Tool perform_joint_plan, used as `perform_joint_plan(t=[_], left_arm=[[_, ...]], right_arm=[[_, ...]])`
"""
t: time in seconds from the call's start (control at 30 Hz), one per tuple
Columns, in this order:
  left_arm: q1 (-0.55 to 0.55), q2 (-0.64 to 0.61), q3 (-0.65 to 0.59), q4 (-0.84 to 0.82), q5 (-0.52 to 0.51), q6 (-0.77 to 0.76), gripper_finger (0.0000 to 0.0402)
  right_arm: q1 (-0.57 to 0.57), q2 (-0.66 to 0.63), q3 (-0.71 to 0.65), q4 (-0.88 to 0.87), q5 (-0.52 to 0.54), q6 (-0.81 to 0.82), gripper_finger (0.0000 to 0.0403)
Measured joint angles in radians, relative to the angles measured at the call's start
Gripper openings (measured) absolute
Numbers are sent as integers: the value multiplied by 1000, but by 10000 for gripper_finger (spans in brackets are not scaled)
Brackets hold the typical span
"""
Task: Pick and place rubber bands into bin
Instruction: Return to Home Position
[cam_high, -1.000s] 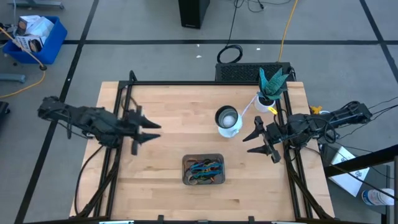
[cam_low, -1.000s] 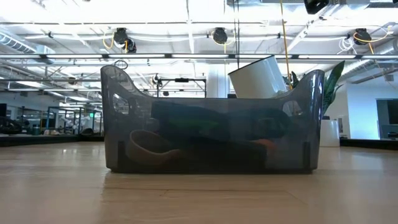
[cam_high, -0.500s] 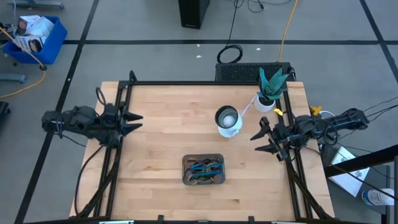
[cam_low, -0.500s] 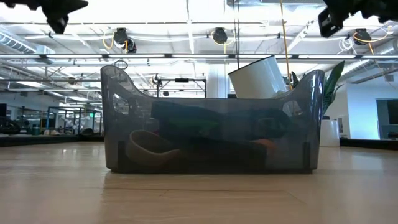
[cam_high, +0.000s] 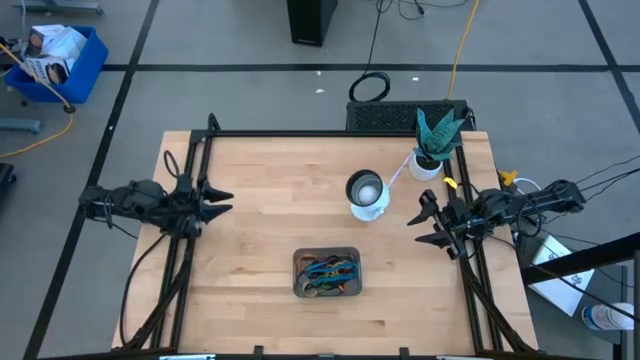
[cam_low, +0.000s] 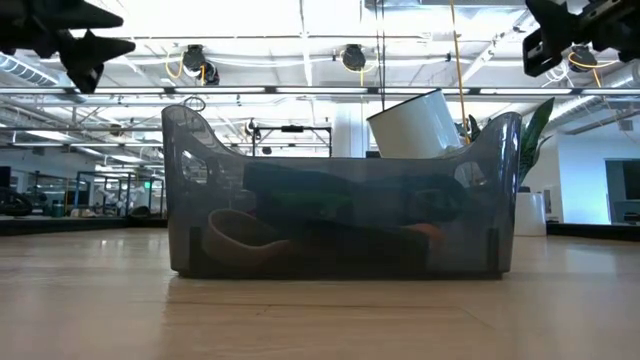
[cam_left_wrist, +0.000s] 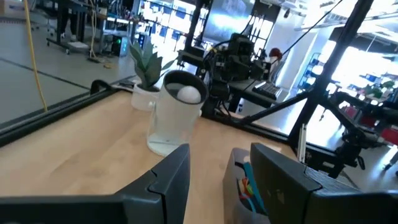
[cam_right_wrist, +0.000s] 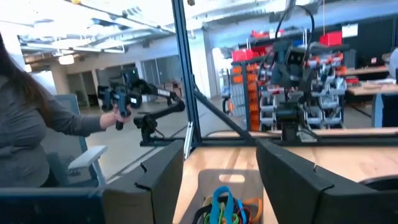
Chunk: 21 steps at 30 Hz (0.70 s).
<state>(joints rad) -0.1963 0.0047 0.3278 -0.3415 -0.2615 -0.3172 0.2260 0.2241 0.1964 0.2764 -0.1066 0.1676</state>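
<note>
The rubber bands (cam_high: 330, 270) are lying heaped inside the bin (cam_high: 296, 270) — a tangle of blue, orange and tan. The left gripper (cam_high: 222, 197) is hanging well off to the bin's left and beyond it, fingers spread and holding nothing. The right gripper (cam_high: 420, 222) is mirroring it on the bin's right, just as empty and splayed — neither arm looking clearly nearer, both pointing inward.

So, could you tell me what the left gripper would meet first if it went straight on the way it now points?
Probably the white cup: the left gripper, jaws open, points across the table at it. It hangs raised, though, so it might pass over.
</note>
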Motion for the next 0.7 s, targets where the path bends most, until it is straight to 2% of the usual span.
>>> perform_joint_plan(t=[0.6, 0.7], left_arm=[[0, -1, -206, 225, 1, -18, 175], [0, 0, -232, 211, 1, -39, 175]], right_arm=[[0, -42, -22, 4, 1, 3, 196], [0, -42, -22, 3, 1, -11, 196]])
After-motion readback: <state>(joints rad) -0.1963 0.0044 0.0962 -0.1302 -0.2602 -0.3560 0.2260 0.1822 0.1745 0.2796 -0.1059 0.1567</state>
